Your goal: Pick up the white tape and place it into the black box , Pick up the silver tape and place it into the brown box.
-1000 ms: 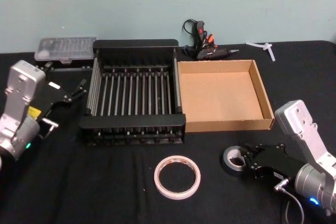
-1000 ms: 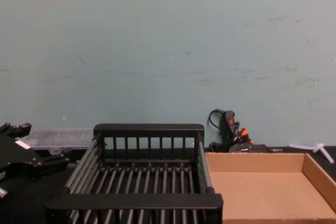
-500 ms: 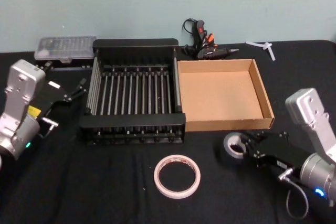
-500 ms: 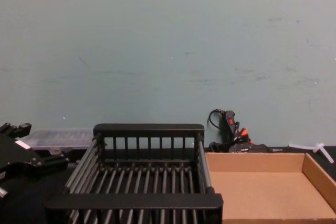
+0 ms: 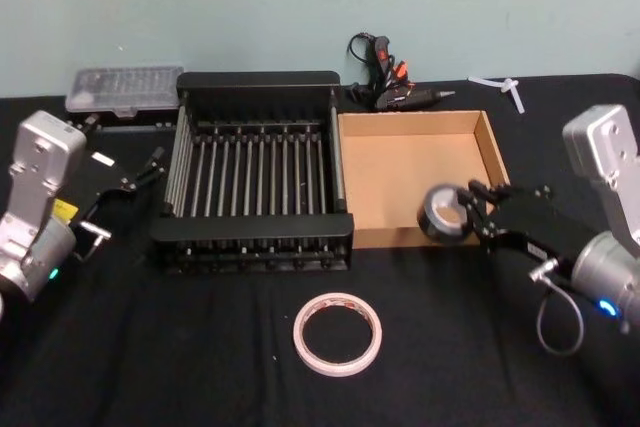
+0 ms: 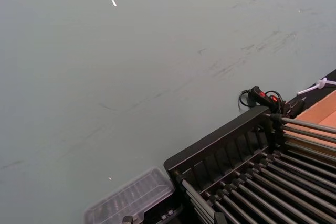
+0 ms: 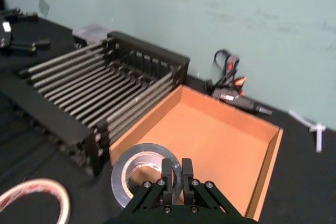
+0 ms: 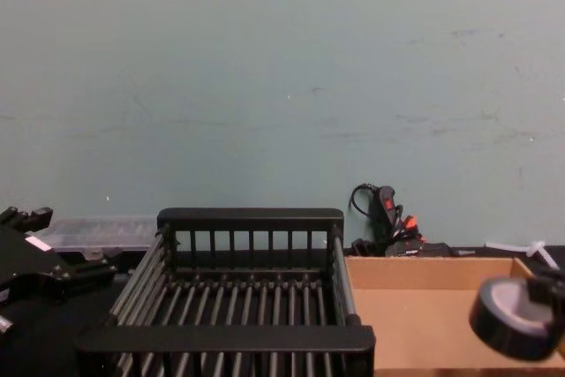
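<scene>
My right gripper (image 5: pixel 473 215) is shut on the silver tape (image 5: pixel 445 214), pinching the roll's wall and holding it in the air over the front wall of the brown box (image 5: pixel 420 182). The right wrist view shows the fingers (image 7: pixel 168 174) clamped on the silver tape (image 7: pixel 137 169), with the brown box (image 7: pixel 210 140) beyond it. In the chest view the silver tape (image 8: pixel 516 315) hangs at the lower right. The white tape (image 5: pixel 338 336) lies flat on the black cloth in front of the black box (image 5: pixel 255 239). My left gripper (image 5: pixel 140 172) is parked left of the black box.
A glue gun (image 5: pixel 385 82) with its cable lies behind the boxes by the wall. A clear plastic case (image 5: pixel 125 92) sits at the back left and a white plastic piece (image 5: pixel 505 90) at the back right.
My right gripper has lifted the silver tape off the cloth and carried it up and away from me to the brown box's front wall. The left arm and the white tape have not moved.
</scene>
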Robot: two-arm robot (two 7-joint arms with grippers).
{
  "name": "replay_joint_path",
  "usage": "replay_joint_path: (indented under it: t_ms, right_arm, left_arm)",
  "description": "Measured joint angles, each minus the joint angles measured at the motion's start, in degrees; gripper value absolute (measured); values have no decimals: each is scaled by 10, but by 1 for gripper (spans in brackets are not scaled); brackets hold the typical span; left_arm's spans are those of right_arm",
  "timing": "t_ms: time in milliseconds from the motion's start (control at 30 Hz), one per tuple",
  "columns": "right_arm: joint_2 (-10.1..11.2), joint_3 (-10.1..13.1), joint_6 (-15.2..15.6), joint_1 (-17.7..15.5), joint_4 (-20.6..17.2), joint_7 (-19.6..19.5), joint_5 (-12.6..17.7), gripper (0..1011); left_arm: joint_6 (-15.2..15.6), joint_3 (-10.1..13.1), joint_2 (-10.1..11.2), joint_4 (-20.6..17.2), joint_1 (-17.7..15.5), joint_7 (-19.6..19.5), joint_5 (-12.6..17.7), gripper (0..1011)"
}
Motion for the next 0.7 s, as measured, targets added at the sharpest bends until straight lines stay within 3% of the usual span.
replay_joint_path:
  t_ms: [300, 700]
  right_arm:
    - [-23, -14, -21, 58, 35, -7, -18, 113]
    - [-74, -36, -42, 144, 125, -30, -65, 113]
  left_arm:
    - [0, 0, 0, 0, 0, 0, 0, 1001]
    - [0, 0, 0, 0, 0, 0, 0, 1001]
